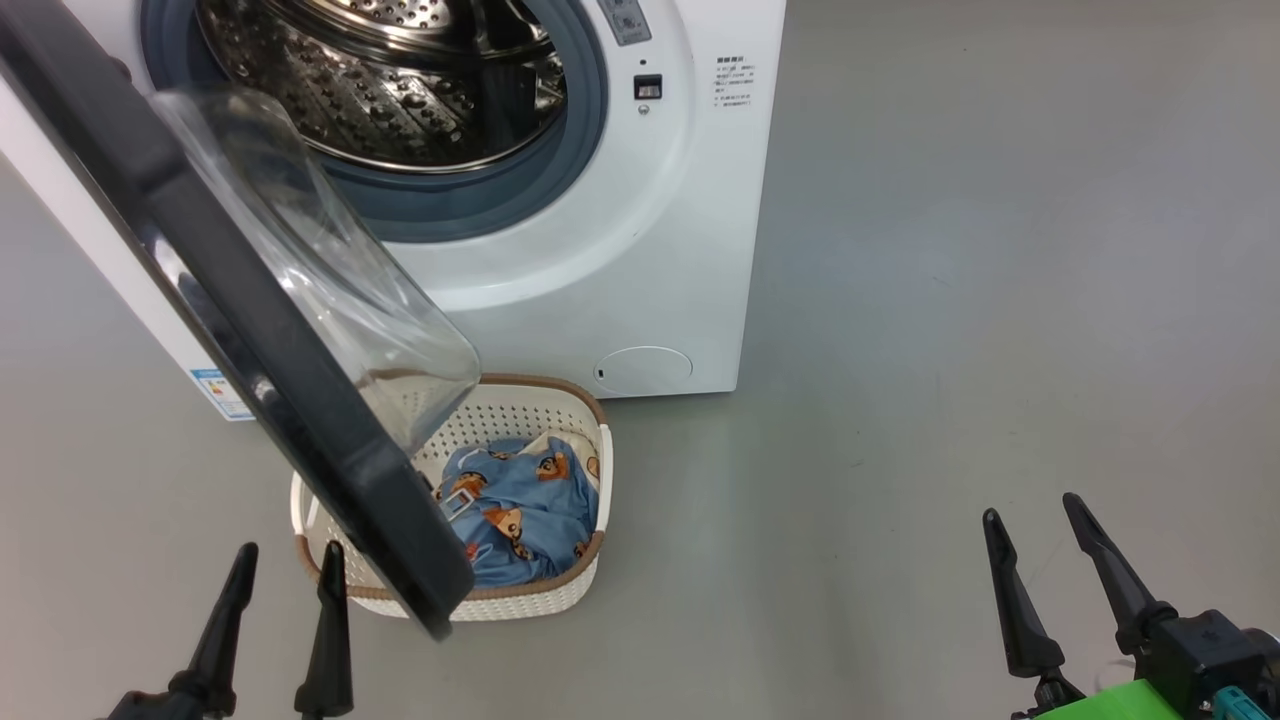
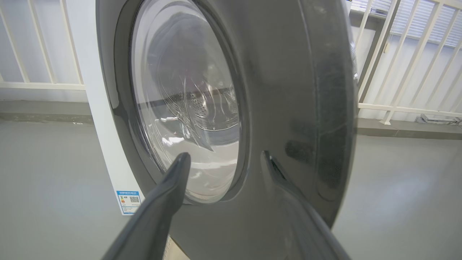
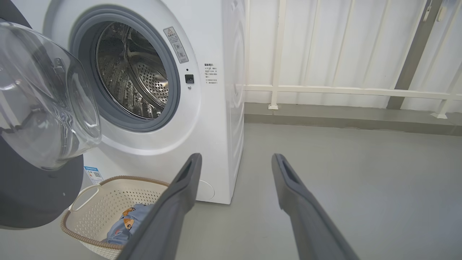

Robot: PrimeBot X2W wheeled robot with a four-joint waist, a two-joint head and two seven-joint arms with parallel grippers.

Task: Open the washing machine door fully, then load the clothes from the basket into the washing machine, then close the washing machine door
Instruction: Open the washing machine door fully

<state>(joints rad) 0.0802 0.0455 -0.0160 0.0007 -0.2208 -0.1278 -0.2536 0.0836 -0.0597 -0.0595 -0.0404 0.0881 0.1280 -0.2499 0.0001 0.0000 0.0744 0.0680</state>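
the grey floor (image 1: 950,300) carries the washing machine (image 1: 600,290) and, just before it, the basket (image 1: 530,412)

washing machine (image 1: 560,300) white, steel drum | door (image 1: 300,400) black rim | basket (image 1: 520,410) cream, brown rim | clothes (image 1: 530,510) light blue, orange bears

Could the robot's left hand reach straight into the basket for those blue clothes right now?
Probably not directly. The swung-out washing machine door hangs over the basket, between the open left hand and the clothes. The right hand, also open, seems to have the freer way in.
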